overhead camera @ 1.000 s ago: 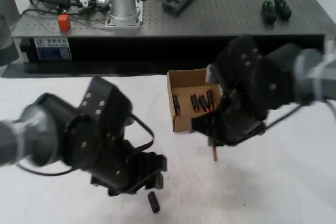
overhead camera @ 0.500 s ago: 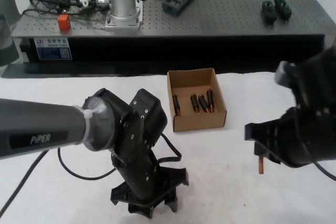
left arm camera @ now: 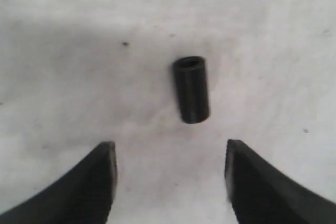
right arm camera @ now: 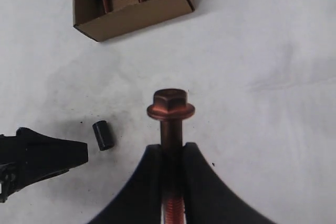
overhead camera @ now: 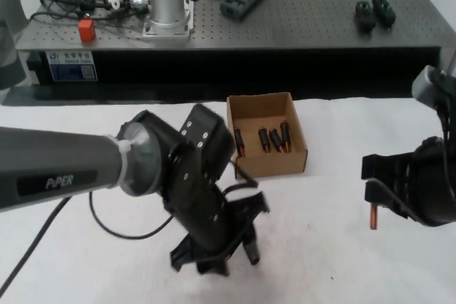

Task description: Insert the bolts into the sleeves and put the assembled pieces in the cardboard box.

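Left wrist view gives us the sleeve (left arm camera: 191, 89): a short black tube lying on its side on the white cloth (left arm camera: 63, 35), bore open at one end. It lies just ahead of the left gripper (left arm camera: 170, 153), whose fingers stand wide apart and touch nothing. Right wrist view adds the right gripper (right arm camera: 170, 150) clamped on the shank of a copper-coloured bolt (right arm camera: 170, 109), flanged hex head outward. From the high view we see four assembled pieces (overhead camera: 263, 139) inside the cardboard box (overhead camera: 271, 164). Sleeve and box sit well apart, with cloth between.
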Robot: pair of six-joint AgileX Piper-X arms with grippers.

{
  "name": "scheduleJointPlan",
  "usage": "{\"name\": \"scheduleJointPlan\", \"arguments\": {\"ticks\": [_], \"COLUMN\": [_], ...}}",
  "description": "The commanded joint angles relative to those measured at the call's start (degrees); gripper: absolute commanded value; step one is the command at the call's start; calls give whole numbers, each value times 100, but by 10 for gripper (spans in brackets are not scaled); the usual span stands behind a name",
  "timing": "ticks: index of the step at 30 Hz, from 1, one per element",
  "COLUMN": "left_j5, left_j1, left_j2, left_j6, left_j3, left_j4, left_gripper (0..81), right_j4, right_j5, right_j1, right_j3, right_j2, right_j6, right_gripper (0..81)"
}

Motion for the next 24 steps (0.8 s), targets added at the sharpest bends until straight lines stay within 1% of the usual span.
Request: {"name": "scheduleJointPlan", "arguments": {"ticks": [1, 3, 6, 15, 17, 21, 24], "left_j5": [-235, -412, -352, -364, -364, -364, -314], "left_j1": [-170, -218, -217, -217, -217, -217, -217], "left_j2": [-15, 11, 160, 828, 937, 1071, 1169], "left_j6": [-409, -412, -559, -477, -477, -385, -349], "left_j3": [-311, -379, -525, -1254, -1349, -1427, -1427], "left_j4": [-328, -373, -362, 269, 330, 559, 671], "left_gripper": [440, 440, 440, 440, 417, 323, 312], "right_j4": [34, 53, 51, 68, 68, 68, 68], "right_j5": [-75, -81, -81, -100, -100, -100, -100], "right_j1": [-114, -171, -184, -159, -104, -26, -12], "right_j3": [-10, -10, -10, -10, -10, -10, -10], "right_j2": [-131, -222, -344, -467, -501, -509, -509], "right_j6": [-12, -12, -12, -12, -12, 5, 5], "right_gripper": [44, 44, 44, 44, 44, 44, 44]}}
